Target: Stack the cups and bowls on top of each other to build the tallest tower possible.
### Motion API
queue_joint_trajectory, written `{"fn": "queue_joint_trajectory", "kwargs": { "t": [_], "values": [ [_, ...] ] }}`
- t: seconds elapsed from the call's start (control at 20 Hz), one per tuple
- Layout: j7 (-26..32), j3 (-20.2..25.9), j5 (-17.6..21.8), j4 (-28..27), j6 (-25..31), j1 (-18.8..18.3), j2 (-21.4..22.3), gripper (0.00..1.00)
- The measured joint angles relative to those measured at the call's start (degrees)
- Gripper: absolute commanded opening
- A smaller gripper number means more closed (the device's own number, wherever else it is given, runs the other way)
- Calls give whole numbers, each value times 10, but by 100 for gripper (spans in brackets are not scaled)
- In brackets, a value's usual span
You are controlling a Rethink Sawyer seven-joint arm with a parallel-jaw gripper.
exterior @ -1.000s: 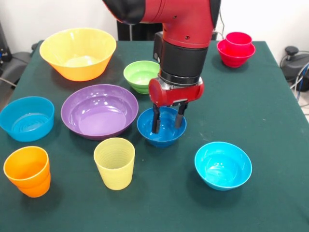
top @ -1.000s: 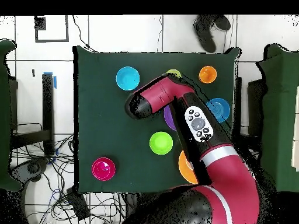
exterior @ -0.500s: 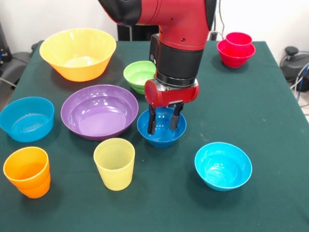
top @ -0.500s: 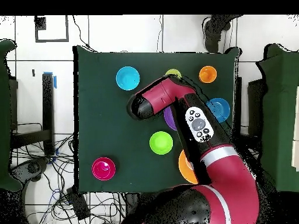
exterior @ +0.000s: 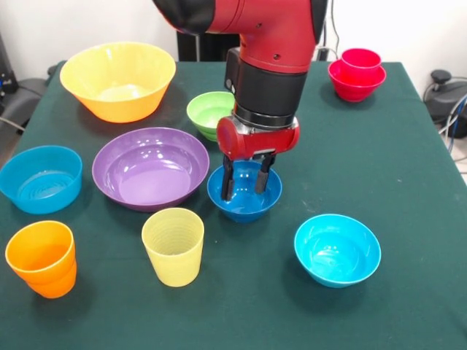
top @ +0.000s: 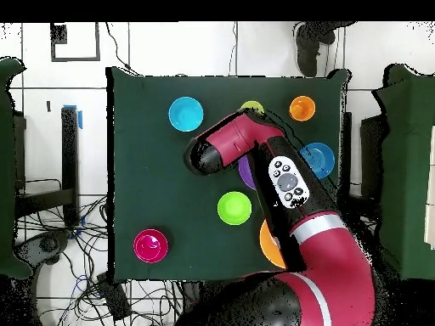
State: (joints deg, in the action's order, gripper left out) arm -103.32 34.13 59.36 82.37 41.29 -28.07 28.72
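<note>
Reaching down from above, a red and black robot arm (exterior: 270, 65) holds its jaws (exterior: 245, 179) inside a dark blue bowl (exterior: 244, 192) near the middle of a bench (exterior: 365, 146) covered in dark green cloth. The jaws are apart, two black fingers (exterior: 227, 181) dipping into the hollow of the bowl with nothing clamped between them; whether they touch the bowl's inner wall cannot be told. This looks like the arm lining up to grip the bowl's rim so it can be lifted onto a stack. The only tower so far is a red cup (exterior: 360, 59) nested in a small red bowl (exterior: 356, 82), standing at the far right corner of the bench, well apart from the arm. Everything else sits singly and upright, mouths up, spread out so each can be reached: a large yellow-orange bowl (exterior: 117, 79) at the far left corner, a lime green bowl (exterior: 211, 113) just behind the arm's wrist, a wide purple bowl (exterior: 150, 167) just beside the dark blue one, a light blue straight-sided bowl (exterior: 39, 179) at the left edge, an orange cup (exterior: 41, 258) at the near left corner, a ribbed pale yellow cup (exterior: 173, 246) near the front edge, and a cyan bowl (exterior: 337, 249) toward the near right. From overhead the arm hides the dark blue bowl completely.
</note>
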Motion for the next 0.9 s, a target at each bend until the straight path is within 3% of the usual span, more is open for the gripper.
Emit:
{"fn": "queue_joint_trajectory", "kwargs": {
  "t": [0.9],
  "values": [
    [0,-20,-21,37,0,16,34,100]
  ]
}}
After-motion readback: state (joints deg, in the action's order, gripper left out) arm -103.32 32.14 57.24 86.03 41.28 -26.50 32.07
